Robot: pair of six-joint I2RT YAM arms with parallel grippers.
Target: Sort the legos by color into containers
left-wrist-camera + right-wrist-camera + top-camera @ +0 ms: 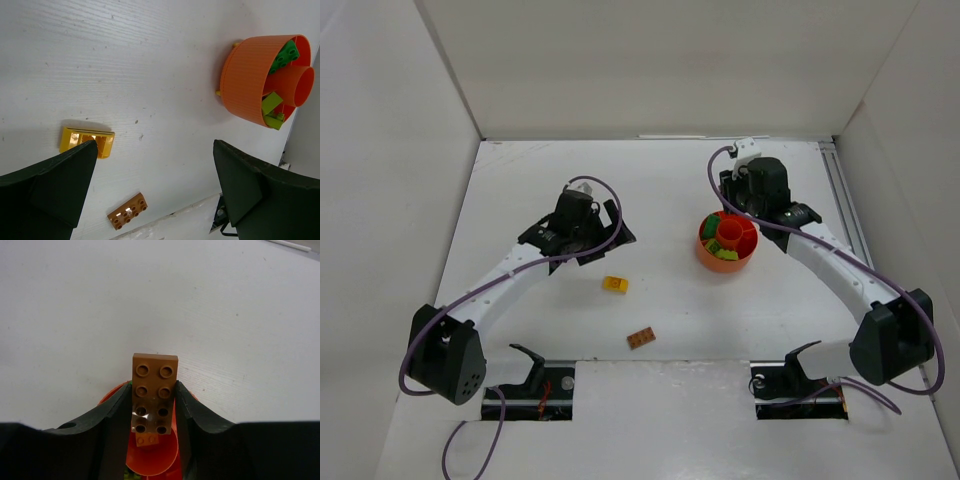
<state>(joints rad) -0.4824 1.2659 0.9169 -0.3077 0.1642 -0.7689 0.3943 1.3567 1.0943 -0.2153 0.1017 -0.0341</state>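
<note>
The right tool [154,397] pinches a glossy brown eight-stud brick [155,380] directly above the ribbed orange bowl [245,80]. The left tool [155,150], spread wide and empty, hovers over the white surface [125,60], where a yellow brick [86,141] and a second brown brick [127,211] lie.

The right pincer [153,390] hangs directly above the bowl [725,265], the held brick [155,371] clamped between its fingers. The left pincer [155,150] hovers over the table [520,180], the bowl well to its right, the nearer loose brick [86,142] by 1 finger, the farther loose brick [127,211] in front of that.
</note>
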